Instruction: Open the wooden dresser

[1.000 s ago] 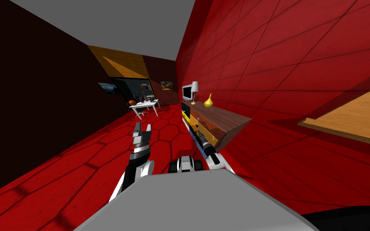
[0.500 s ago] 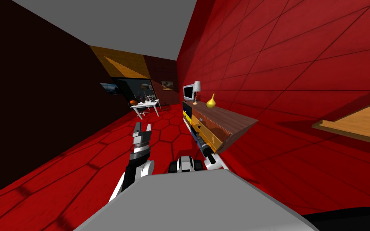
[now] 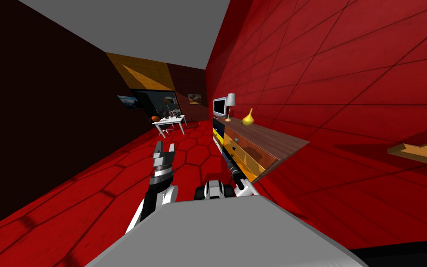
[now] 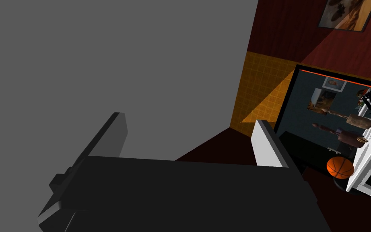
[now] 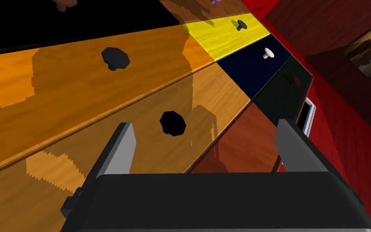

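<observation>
Waiting left gripper [image 3: 165, 149]: raised ahead of the chest over the red floor [image 3: 92, 194], fingers spread with nothing between them. It looks parked well apart from the dresser [image 3: 268, 135], out of the working arm's way.
table [image 3: 168, 121]: white, far down the room; no part of this job.
right gripper [image 5: 205, 147]: reached out low at the dresser's front, fingers wide apart and holding nothing, probably so the knob can pass between them.
knob [image 5: 173, 123]: black and small, ahead of the gap between the right fingers and nearer one than the other. It is not touched yet.
drawer [image 5: 100, 141]: the light brown front that carries this knob. It seems flush with its neighbours, so I judge it closed.
dresser: long, set against the red wall [image 3: 328, 83] on my right, with a dark wooden top and fronts in orange, yellow and navy, each with its own knob.
vase [image 3: 248, 119]: yellow, standing on the dresser top farther along than the arm.
lamp [image 3: 230, 99] and monitor [image 3: 219, 107]: at the dresser's far end, well apart from the drawer aimed at, so a pull there should not disturb them.
step: approach to the grasp, with the opening itself not begun.
next move: centre the knob in the gap, advance, close on it, then pull straight out from the front.
risk: thin fingers may slip off so small a knob if they close off-centre.
</observation>
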